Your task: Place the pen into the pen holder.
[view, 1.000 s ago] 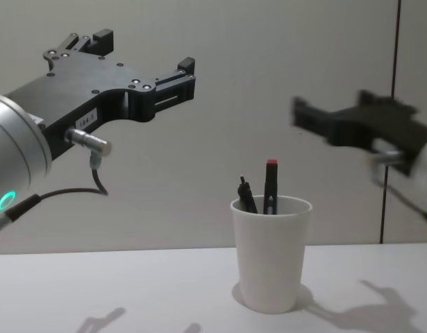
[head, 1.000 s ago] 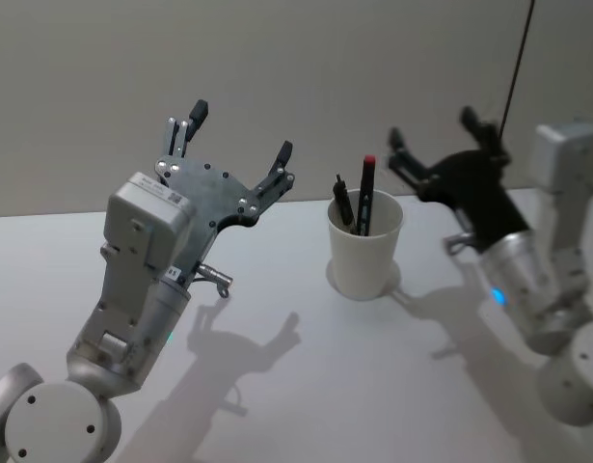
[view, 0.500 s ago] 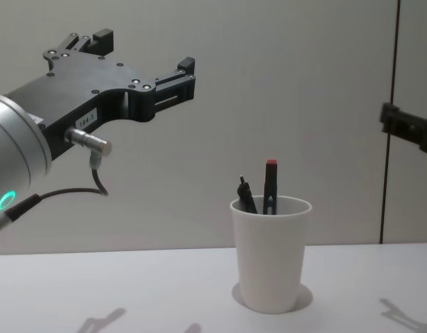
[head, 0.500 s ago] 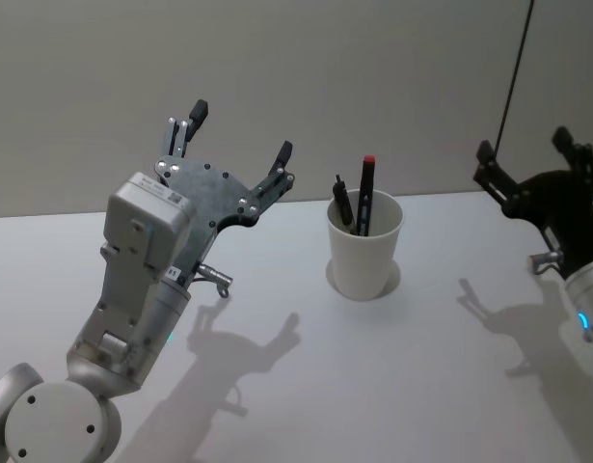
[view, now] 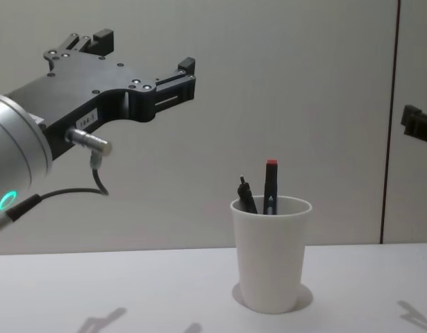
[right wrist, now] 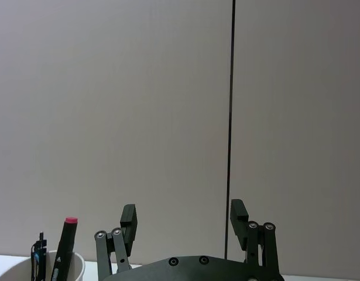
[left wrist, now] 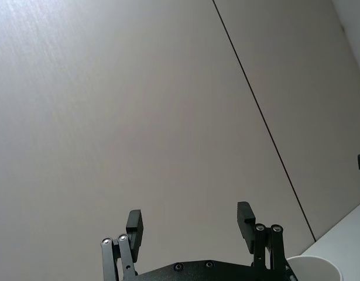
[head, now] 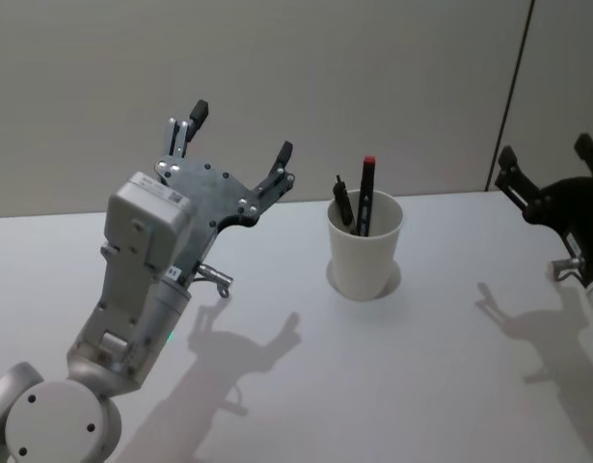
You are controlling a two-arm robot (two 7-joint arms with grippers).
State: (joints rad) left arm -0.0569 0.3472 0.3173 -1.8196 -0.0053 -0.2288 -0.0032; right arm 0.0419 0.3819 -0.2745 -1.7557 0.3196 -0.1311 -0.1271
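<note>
Head view: the pen holder (head: 364, 245) stands on the white table (head: 306, 386), about mid-table toward the far wall.
Pen: the red-capped pen (head: 365, 195) stands upright inside the holder, its cap above the rim, beside a shorter black pen (head: 343, 204).
Right gripper (head: 550, 176): at the right edge, well apart from the holder, fingers spread wide, holding nothing.
Left gripper (head: 236, 139): raised left of the holder, fingers wide open and empty, idle.
Progress: the pen looks placed; what remains is likely clearing the right arm away.
Doing it well: keep the open fingers high and to the right, so nothing brushes the light cup or tips it.
</note>
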